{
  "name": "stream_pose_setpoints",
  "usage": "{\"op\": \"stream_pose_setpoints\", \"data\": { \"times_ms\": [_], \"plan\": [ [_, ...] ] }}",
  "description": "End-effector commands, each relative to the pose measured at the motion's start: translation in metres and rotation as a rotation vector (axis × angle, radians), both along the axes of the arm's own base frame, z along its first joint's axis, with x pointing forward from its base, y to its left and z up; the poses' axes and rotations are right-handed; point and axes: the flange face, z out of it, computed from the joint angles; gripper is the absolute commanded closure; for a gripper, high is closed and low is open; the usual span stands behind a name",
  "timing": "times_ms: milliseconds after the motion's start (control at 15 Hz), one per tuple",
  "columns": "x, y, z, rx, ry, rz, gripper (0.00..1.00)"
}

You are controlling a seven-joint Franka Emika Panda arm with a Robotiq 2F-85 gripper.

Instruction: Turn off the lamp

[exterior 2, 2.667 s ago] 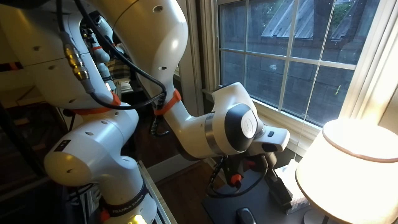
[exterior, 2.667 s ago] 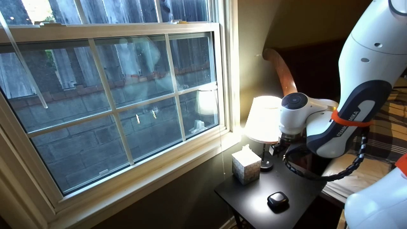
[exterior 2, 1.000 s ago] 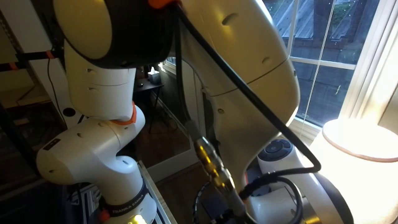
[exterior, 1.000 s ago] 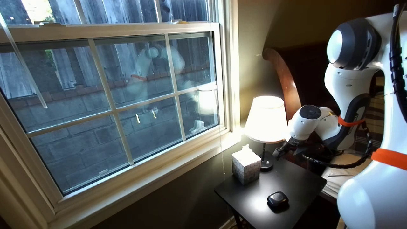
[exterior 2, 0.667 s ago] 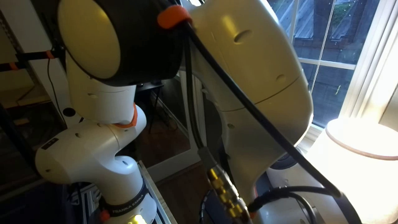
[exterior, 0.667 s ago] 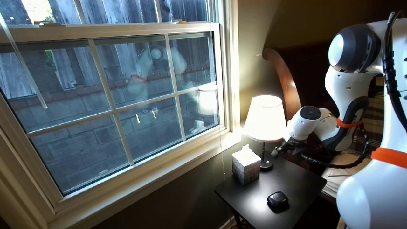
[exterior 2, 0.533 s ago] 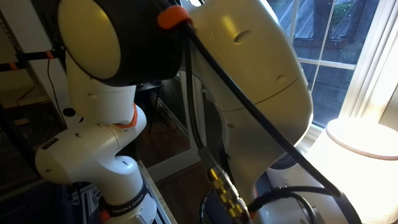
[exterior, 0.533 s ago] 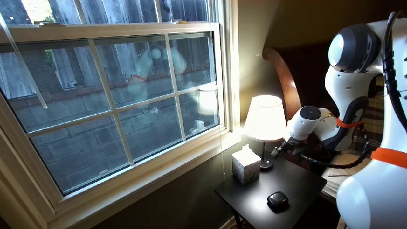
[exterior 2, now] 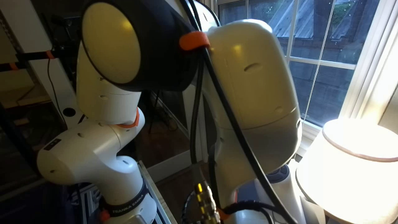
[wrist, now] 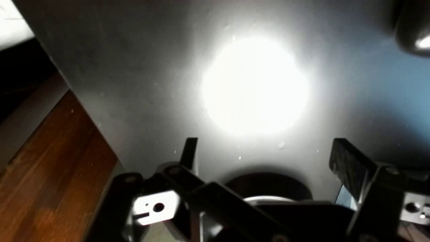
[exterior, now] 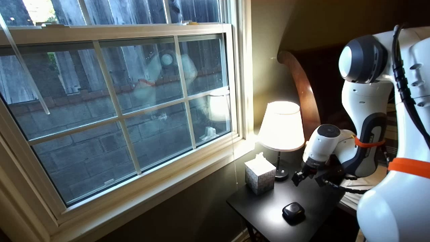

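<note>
The lamp [exterior: 281,127] is lit and stands on the black side table [exterior: 315,201]. Its glowing shade also shows in an exterior view [exterior 2: 348,180]. Its dark round base [exterior: 281,174] is at the back of the table; a dark round shape in the wrist view [wrist: 268,185] looks like this base. No switch can be made out. My gripper [exterior: 297,178] is low over the table, beside the base on the bed side. In the wrist view my gripper [wrist: 265,143] is open, with nothing between its fingers. The hand is close to the shade; touching or apart, I cannot tell.
A tissue box [exterior: 260,174] stands beside the lamp base, on the window side. A black rounded object [exterior: 293,211] lies near the table's front. The window [exterior: 134,101] and its sill are behind. A wooden bed frame [exterior: 300,80] curves behind the lamp.
My gripper has moved down beside the lamp base. The shade, pushed slightly aside half a second ago, stands as before. The lamp stays lit.
</note>
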Motion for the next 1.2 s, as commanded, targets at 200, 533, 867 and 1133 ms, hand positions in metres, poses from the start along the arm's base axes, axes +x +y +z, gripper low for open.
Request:
{"op": "stream_pose_setpoints", "data": {
  "times_ms": [200,533,867,1133],
  "plan": [
    [0.002,-0.018,-0.010,0.032,-0.045,0.035,0.00],
    [0.009,-0.047,-0.010,0.027,-0.122,0.044,0.00],
    [0.012,-0.068,-0.017,0.041,-0.223,0.115,0.00],
    [0.009,-0.079,-0.028,0.046,-0.300,0.198,0.00]
  ]
}}
